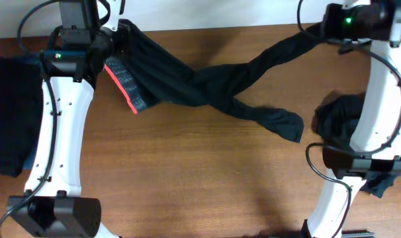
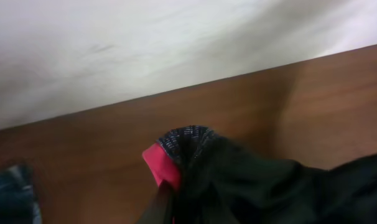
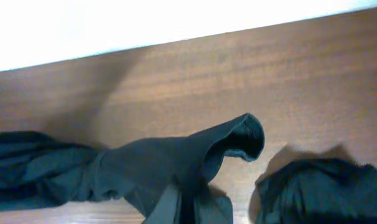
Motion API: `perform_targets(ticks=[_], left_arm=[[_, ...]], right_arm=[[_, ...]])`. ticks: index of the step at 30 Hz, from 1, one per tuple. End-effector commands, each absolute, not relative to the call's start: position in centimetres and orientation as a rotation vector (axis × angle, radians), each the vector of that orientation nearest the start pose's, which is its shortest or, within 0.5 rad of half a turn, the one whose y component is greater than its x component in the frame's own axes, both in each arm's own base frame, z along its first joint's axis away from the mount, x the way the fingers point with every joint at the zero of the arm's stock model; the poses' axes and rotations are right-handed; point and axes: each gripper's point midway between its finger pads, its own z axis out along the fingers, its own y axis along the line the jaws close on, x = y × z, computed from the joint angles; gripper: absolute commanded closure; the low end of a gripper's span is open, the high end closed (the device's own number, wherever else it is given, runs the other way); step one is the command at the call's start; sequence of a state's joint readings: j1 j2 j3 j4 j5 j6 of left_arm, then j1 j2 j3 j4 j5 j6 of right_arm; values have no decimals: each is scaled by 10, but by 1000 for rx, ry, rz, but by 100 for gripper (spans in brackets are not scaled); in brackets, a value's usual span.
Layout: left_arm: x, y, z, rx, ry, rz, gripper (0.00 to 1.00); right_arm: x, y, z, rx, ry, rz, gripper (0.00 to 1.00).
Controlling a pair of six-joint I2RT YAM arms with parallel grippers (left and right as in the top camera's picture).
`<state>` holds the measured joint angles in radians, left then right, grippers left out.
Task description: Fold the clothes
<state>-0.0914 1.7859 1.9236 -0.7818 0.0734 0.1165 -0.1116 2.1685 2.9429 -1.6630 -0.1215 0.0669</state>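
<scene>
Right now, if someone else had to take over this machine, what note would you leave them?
The left gripper is shut on the waistband end of the black trousers.
The right gripper is shut on one leg end; the other leg lies crossed with it on the table.
A dark heap sits by the right arm, a dark stack at the table's left edge.
Done: trousers gripped at both ends. Left: uncross, fold, then the rest.

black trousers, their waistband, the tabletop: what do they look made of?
The trousers look like thin matte black knit, perhaps jersey: they drape and twist limply. The waistband seems to be heathered grey elastic, edged in red. The table shows brown wood grain with a low sheen; whether solid wood or laminate, I cannot tell.
</scene>
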Motion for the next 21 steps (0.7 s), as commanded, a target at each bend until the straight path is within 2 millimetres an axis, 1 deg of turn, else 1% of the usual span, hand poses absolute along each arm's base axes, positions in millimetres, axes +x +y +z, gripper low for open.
perform_targets(ticks=[1, 3, 6, 8, 9, 10, 11, 12, 14, 15, 19, 21], left_arm=[[498, -48, 338, 251, 2162, 5, 98], [497, -48, 335, 249, 2173, 3, 98], [494, -47, 332, 250, 2193, 2, 91], [493, -47, 330, 251, 2199, 1, 89], [492, -47, 329, 251, 2203, 0, 79], [492, -47, 329, 250, 2208, -1, 66], [491, -48, 327, 247, 2214, -6, 50], [488, -47, 324, 225, 2232, -18, 27], [481, -47, 315, 182, 2286, -40, 6], [477, -46, 311, 166, 2309, -47, 1], [452, -44, 287, 43, 2457, -92, 1], [439, -43, 278, 13, 2524, -98, 1]], right_arm=[[446, -29, 375, 144, 2403, 123, 96], [445, -30, 371, 129, 2420, 112, 96], [444, -30, 369, 128, 2431, 112, 96], [444, -30, 369, 128, 2431, 112, 96], [444, -30, 369, 128, 2431, 112, 96], [444, -30, 369, 128, 2431, 112, 96], [443, -30, 368, 128, 2432, 112, 96], [443, -30, 368, 128, 2432, 112, 96], [444, -30, 369, 128, 2431, 111, 96], [444, -30, 369, 128, 2431, 111, 96], [443, -34, 368, 135, 2433, 83, 96], [443, -34, 368, 137, 2434, 78, 96]])
